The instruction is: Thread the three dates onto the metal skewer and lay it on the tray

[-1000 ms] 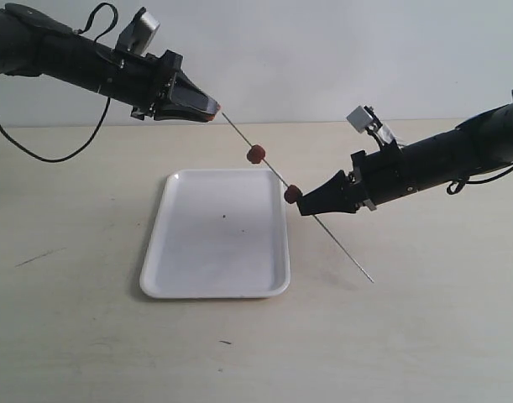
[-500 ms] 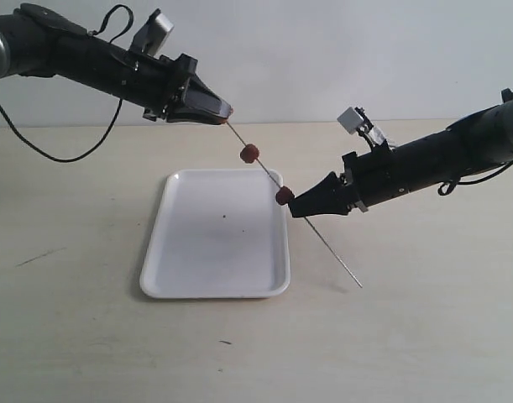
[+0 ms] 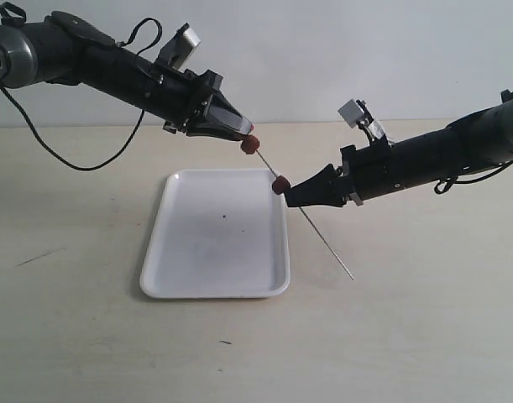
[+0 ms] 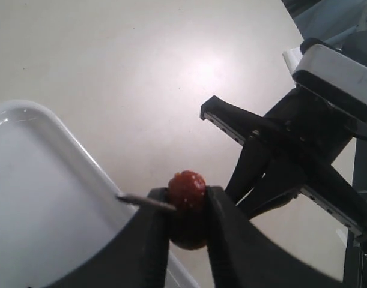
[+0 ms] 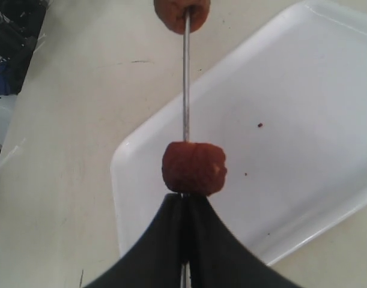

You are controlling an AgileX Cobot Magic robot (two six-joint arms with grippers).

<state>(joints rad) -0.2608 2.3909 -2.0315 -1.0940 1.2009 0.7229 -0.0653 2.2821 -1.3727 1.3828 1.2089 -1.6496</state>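
- Threading step in hand: metal skewer (image 3: 319,237) hangs slanted in the air by the tray's (image 3: 214,252) right edge, with its low tip over the bench (image 3: 407,319) off the tray's near-right corner.
- Left hand (image 3: 242,134) clamped on upper date (image 3: 250,144), skewer's top end poking through it.
- Right hand (image 3: 291,192) pinched tight on the skewer, touching lower date (image 3: 280,185).
- Only two dates countable; a third may hide in the left jaws, can't tell.
- Next, likely: open left hand and draw it away, right still holding skewer up in the air.
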